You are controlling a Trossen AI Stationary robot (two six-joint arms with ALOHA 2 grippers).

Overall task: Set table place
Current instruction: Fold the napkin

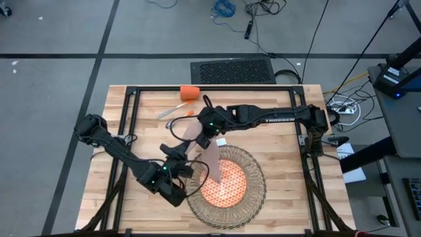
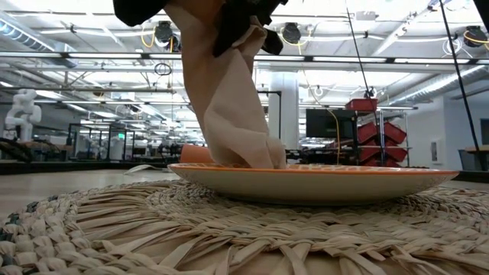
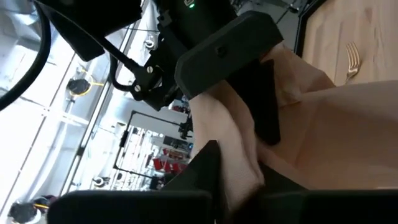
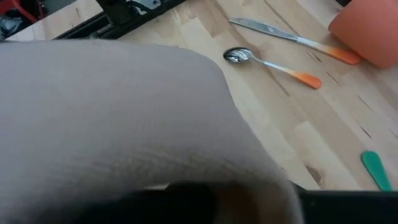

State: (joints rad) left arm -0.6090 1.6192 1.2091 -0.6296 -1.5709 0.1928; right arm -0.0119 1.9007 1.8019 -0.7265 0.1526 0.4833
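Grippers left [image 1: 179, 166] and right [image 1: 202, 137] both pinch the beige napkin [image 1: 212, 160], its end resting on plate [image 2: 321, 180]

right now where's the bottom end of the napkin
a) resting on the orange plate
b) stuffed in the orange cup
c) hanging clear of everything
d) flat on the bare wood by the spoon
a: in the low view the napkin hangs from the grippers above and its lower end sits bunched on the orange plate, which rests on the woven placemat.
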